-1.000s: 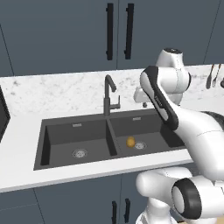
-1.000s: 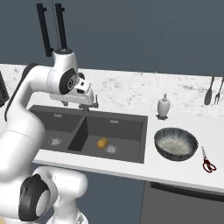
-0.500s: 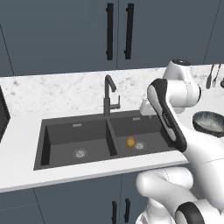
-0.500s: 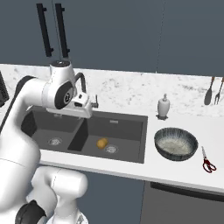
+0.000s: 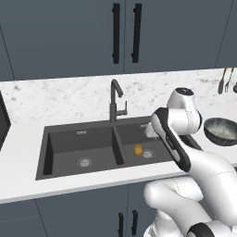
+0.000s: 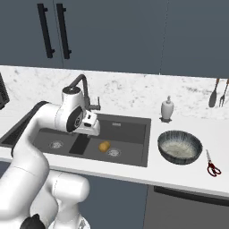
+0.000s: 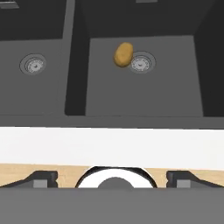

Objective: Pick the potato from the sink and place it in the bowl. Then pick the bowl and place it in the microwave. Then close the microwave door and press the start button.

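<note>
**Nothing done yet: potato in the sink, gripper empty**

The potato [image 7: 124,54] lies on the floor of the right-hand basin of the sink [image 5: 60,152], just beside the round steel drain [image 7: 140,63] and touching or nearly touching its edge. In the left base view the same potato [image 5: 138,150] sits near the divider, below the faucet [image 5: 115,99]. Not picked.

The gripper [image 7: 111,179] hangs above the near counter edge, looking down into the basin. Its finger tips [image 7: 41,178] stand wide apart with nothing between them. It is well short of the potato, not yet over it and not in the basin.

The bowl [image 6: 180,146] sits on the counter to the right of the sink, upright, empty as far as I can tell, near the scissors [image 6: 212,166] and the soap bottle [image 6: 167,108].

Judged progress: step one of the task has barely started, at the approach stage. Left to do: reach into the right basin, grasp the potato, drop it in the bowl, carry the bowl to the microwave, shut the door, press start. A dark edge at the far left of the counter may be the microwave; can't confirm.
</note>
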You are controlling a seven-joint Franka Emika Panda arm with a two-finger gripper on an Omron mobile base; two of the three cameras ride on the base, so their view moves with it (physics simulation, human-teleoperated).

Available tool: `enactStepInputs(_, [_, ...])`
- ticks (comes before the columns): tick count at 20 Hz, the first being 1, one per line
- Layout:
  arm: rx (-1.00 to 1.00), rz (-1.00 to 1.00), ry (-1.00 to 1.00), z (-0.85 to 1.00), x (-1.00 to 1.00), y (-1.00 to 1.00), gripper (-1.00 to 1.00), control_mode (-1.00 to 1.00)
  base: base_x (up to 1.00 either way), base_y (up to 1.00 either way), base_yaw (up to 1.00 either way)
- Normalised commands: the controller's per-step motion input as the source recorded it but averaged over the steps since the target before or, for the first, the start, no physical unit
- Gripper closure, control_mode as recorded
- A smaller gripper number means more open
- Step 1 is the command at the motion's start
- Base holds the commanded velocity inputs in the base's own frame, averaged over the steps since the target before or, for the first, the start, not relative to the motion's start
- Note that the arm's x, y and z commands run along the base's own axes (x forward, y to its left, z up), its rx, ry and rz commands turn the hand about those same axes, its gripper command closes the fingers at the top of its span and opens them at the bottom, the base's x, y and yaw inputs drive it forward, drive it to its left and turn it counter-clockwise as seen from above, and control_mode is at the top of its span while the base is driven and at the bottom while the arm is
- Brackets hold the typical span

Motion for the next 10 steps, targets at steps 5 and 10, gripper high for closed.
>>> enactStepInputs(5, [0.00,0.01,0.00,-0.37,0.59,-0.03,-1.00,-1.00,0.00,0.00,0.00])
enactStepInputs(10, [0.00,0.01,0.00,-0.37,0.36,-0.16,-1.00,-1.00,0.00,0.00,0.00])
